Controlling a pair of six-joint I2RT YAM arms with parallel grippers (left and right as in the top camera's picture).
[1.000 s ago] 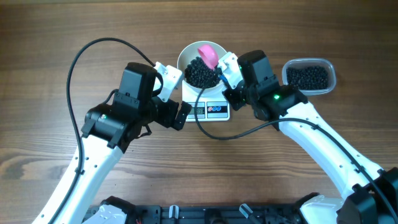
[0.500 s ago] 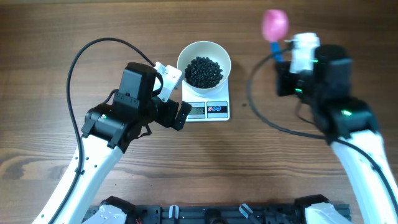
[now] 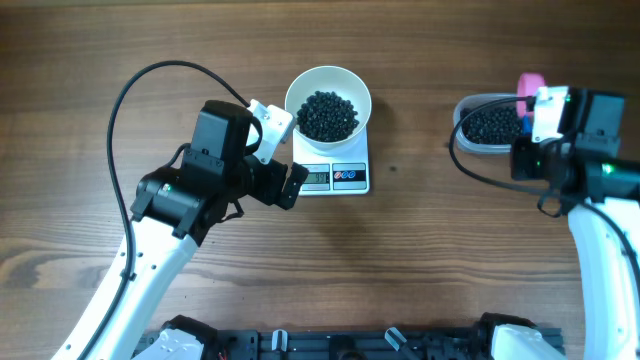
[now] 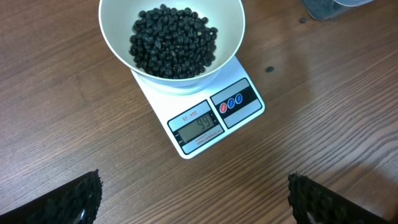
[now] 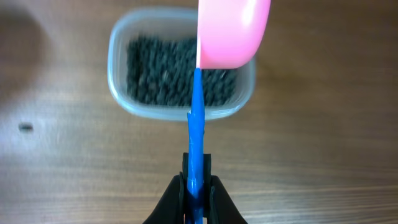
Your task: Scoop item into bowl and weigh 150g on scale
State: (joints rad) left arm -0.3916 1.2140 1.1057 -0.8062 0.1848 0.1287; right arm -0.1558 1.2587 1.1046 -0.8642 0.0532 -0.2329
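- While the left arm hangs beside the scale (image 3: 340,178), I see the left gripper (image 4: 194,198) spread wide, with a fingertip at each bottom corner of its wrist view and nothing between them.
- The bowl (image 3: 296,92) stands on the scale's platform with a dark heap of the item (image 3: 328,115) inside it. The display and buttons face the front edge of the table.
- The right gripper (image 5: 198,184) is pressed together on the thin blue handle of the pink scoop (image 5: 233,31).
- The scoop's head sits over the far rim of the clear tub (image 5: 119,93), which holds more of the item and is well apart from the bowl.
- I cannot tell whether the scoop carries anything.
- One stray bead (image 4: 270,69) lies on the table (image 3: 420,250), right of the scale.
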